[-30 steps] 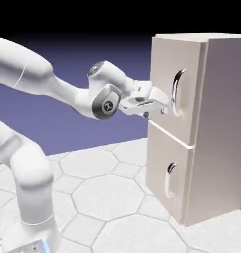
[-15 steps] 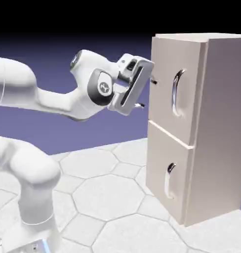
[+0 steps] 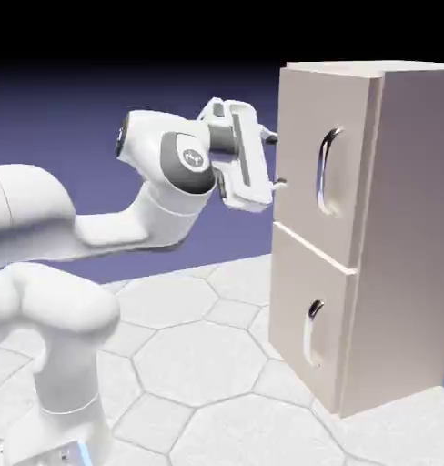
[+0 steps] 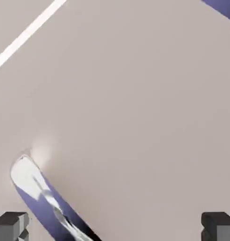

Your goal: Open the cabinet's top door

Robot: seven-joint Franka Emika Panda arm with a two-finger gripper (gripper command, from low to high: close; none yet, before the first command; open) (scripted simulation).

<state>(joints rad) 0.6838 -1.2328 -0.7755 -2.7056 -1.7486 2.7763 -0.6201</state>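
Observation:
The cabinet (image 3: 403,237), a tall beige box, stands at the exterior view's right. Its top door (image 3: 303,136) lies flat against the front, and its long curved silver handle (image 3: 327,173) is untouched. My gripper (image 3: 274,161) hovers open just left of the door, fingers stacked one above the other and pointing at the panel. It is short of the handle and holds nothing. In the hand view the top door (image 4: 135,108) fills the picture. The handle (image 4: 39,193) runs off the lower left, beside the left fingertip (image 4: 11,226), and nothing sits between the tips of the gripper (image 4: 115,228).
The shorter lower door (image 3: 298,300) with its small handle (image 3: 312,332) sits under the seam (image 4: 27,33) between the doors. The hexagon-tiled floor (image 3: 189,355) spreads below the arm. A corner of the blue backdrop (image 4: 223,7) shows past the door's edge.
The hand has drawn back from the handle's lower end, risen and rolled from lying flat to standing upright. The jaws stayed open, and the door has not moved.

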